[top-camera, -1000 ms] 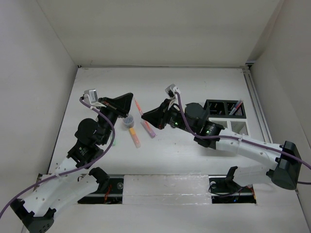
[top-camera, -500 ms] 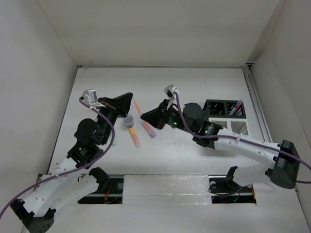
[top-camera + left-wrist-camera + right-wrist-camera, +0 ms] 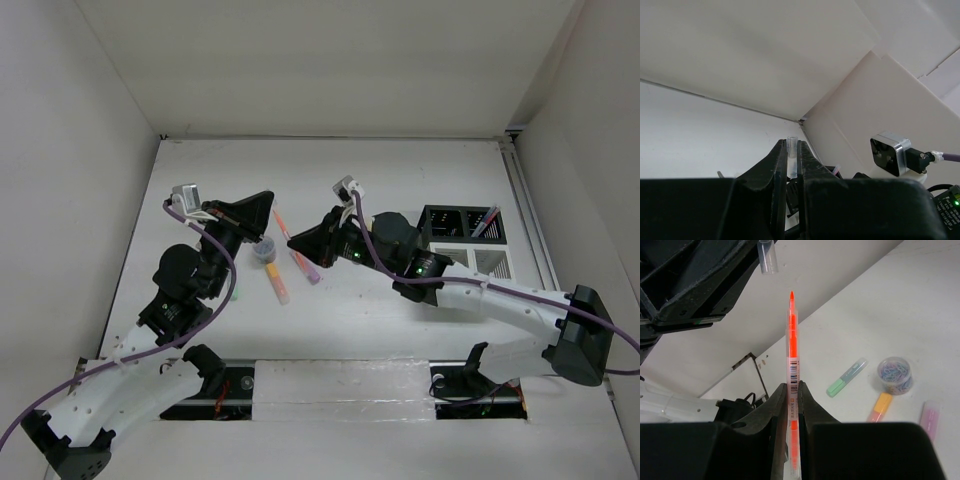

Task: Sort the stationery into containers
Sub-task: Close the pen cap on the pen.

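Observation:
My left gripper (image 3: 266,203) (image 3: 792,143) is shut on a small clear pen cap (image 3: 792,156) (image 3: 768,257) that sticks out past its tips. A thin orange pen (image 3: 282,222) (image 3: 791,340) is clamped in my shut right gripper (image 3: 296,238) (image 3: 792,388), its bare tip aimed just below and right of the cap, a short gap apart. On the table below lie the round clear tub (image 3: 264,250) (image 3: 895,375) of paper clips, an orange-yellow marker (image 3: 277,282) (image 3: 880,406), a purple marker (image 3: 305,266) (image 3: 930,415) and a green marker (image 3: 846,377). The containers (image 3: 465,240) stand at the right.
Pens (image 3: 487,221) lean in the back black compartment of the containers. White walls close the table on the left, back and right. The right arm stretches across the middle of the table, and its wrist camera (image 3: 892,154) shows in the left wrist view.
My right gripper has crept slightly left and down with the orange pen. The left arm has stayed still.

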### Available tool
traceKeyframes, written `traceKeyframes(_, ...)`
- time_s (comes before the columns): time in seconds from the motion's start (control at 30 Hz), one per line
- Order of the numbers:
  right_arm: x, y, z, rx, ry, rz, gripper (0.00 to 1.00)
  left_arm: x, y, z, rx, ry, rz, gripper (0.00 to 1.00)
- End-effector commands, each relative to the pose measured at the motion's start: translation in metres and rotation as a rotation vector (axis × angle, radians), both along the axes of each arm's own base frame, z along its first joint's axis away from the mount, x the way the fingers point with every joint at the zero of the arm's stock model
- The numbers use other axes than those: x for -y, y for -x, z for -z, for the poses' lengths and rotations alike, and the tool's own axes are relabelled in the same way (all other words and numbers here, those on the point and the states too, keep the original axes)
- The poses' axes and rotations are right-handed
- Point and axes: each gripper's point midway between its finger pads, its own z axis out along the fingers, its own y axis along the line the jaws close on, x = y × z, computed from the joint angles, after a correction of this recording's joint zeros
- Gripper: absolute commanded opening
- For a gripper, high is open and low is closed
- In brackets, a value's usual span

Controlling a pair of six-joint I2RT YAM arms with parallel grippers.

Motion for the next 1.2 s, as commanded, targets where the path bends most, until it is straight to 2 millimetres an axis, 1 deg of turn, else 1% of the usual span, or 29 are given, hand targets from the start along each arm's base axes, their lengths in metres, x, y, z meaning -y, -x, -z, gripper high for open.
traceKeyframes(0.0,0.0,0.008,-0.047,0.067,-0.113,-0.026,0.0,-0.008,0.002,-0.019,0.05,0.054,-0.022,0.0)
traceKeyframes(0.03,0.001,0.008,-0.043,0.062,-0.106,-0.026,0.0,-0.008,0.002,-0.019,0.05,0.054,-0.022,0.0)
traceKeyframes(0.07,0.001,0.008,-0.043,0.062,-0.105,-0.026,0.0,-0.009,0.002,-0.019,0.049,0.056,-0.031,0.0)
traceKeyframes(0.1,0.001,0.013,-0.047,0.068,-0.115,-0.035,0.0,-0.009,0.002,-0.019,0.049,0.056,-0.031,0.0)
traceKeyframes(0.13,0.001,0.013,-0.043,0.063,-0.107,-0.035,0.0,-0.009,0.002,-0.019,0.049,0.056,-0.031,0.0)
traceKeyframes(0.3,0.009,0.013,-0.055,0.077,-0.133,-0.013,0.0,-0.012,0.0,-0.016,0.038,0.054,-0.049,0.0)
traceKeyframes(0.33,0.009,0.013,-0.052,0.071,-0.124,-0.012,0.0,-0.012,0.0,-0.016,0.035,0.062,-0.046,0.0)
traceKeyframes(0.53,0.007,0.012,-0.053,0.071,-0.124,-0.012,0.0,-0.009,-0.001,-0.014,0.03,0.054,-0.037,0.0)
traceKeyframes(0.57,0.005,0.011,-0.049,0.074,-0.112,-0.012,0.0,-0.009,-0.001,-0.014,0.03,0.054,-0.037,0.0)
traceKeyframes(0.6,0.005,0.009,-0.054,0.079,-0.12,-0.003,0.0,-0.007,0.0,-0.014,0.032,0.051,-0.026,0.0)
traceKeyframes(0.63,0.005,0.009,-0.054,0.079,-0.12,-0.002,0.0,-0.007,0.0,-0.014,0.032,0.051,-0.026,0.0)
traceKeyframes(0.67,0.003,0.008,-0.05,0.074,-0.112,-0.002,0.0,-0.007,0.0,-0.014,0.032,0.051,-0.026,0.0)
traceKeyframes(0.73,0.003,0.008,-0.05,0.074,-0.112,-0.002,0.0,-0.005,0.0,-0.014,0.034,0.049,-0.017,0.0)
traceKeyframes(0.77,0.003,0.008,-0.054,0.079,-0.12,-0.002,0.0,-0.005,0.0,-0.014,0.034,0.049,-0.017,0.0)
traceKeyframes(0.83,0.004,0.006,-0.054,0.078,-0.12,0.007,0.0,-0.005,0.0,-0.014,0.034,0.049,-0.017,0.0)
traceKeyframes(0.87,0.004,0.006,-0.054,0.078,-0.12,0.007,0.0,-0.005,0.0,-0.01,0.027,0.043,-0.017,0.0)
traceKeyframes(1.0,0.002,0.005,-0.055,0.086,-0.116,0.007,0.0,-0.005,0.0,-0.01,0.027,0.043,-0.017,0.0)
traceKeyframes(1.03,0.002,0.005,-0.06,0.091,-0.124,0.008,0.0,-0.003,0.0,-0.01,0.028,0.041,-0.008,0.0)
traceKeyframes(1.13,0.002,0.005,-0.057,0.086,-0.116,0.007,0.0,-0.003,0.0,-0.01,0.028,0.041,-0.008,0.0)
traceKeyframes(1.17,0.002,0.005,-0.062,0.091,-0.124,0.008,0.0,-0.002,0.0,-0.005,0.021,0.035,-0.008,0.0)
